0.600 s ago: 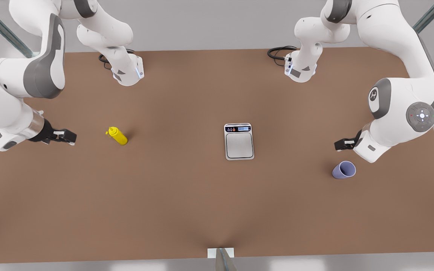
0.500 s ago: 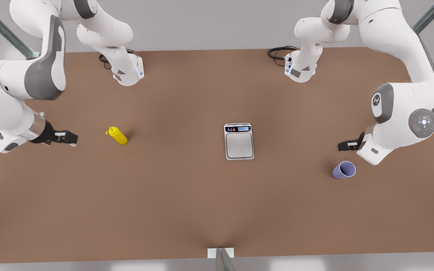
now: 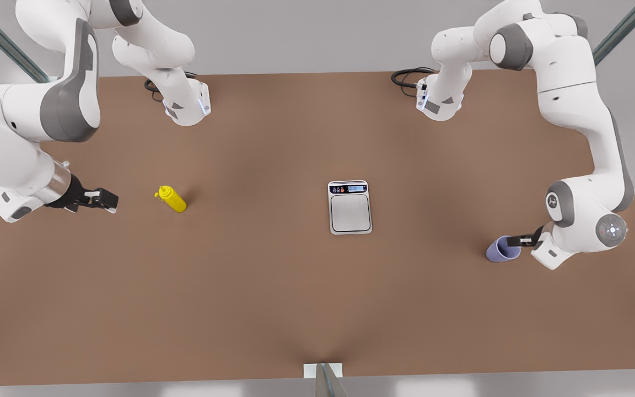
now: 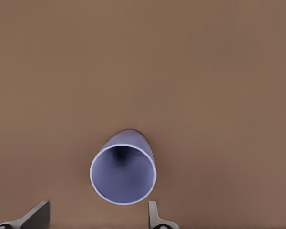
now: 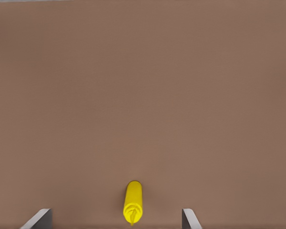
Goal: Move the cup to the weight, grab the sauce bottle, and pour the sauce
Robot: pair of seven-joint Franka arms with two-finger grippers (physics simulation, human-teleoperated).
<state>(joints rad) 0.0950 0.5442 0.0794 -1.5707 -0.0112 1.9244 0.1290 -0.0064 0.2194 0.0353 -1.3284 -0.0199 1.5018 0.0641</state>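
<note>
Matte brown table [image 3: 273,286], tapered lavender cup [image 3: 498,251]

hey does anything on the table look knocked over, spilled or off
Nothing stands out. The cup, bottle and scale stand apart on the table, no spill. The left tool is open at the cup; the right tool is open, short of the bottle.

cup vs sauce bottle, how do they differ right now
The cup is lavender-blue and open-mouthed; the sauce bottle is bright yellow, slimmer and capped with a nozzle. The left end effector is at the cup's rim, while the right end effector is apart from the bottle. Both stand on the brown table.
</note>
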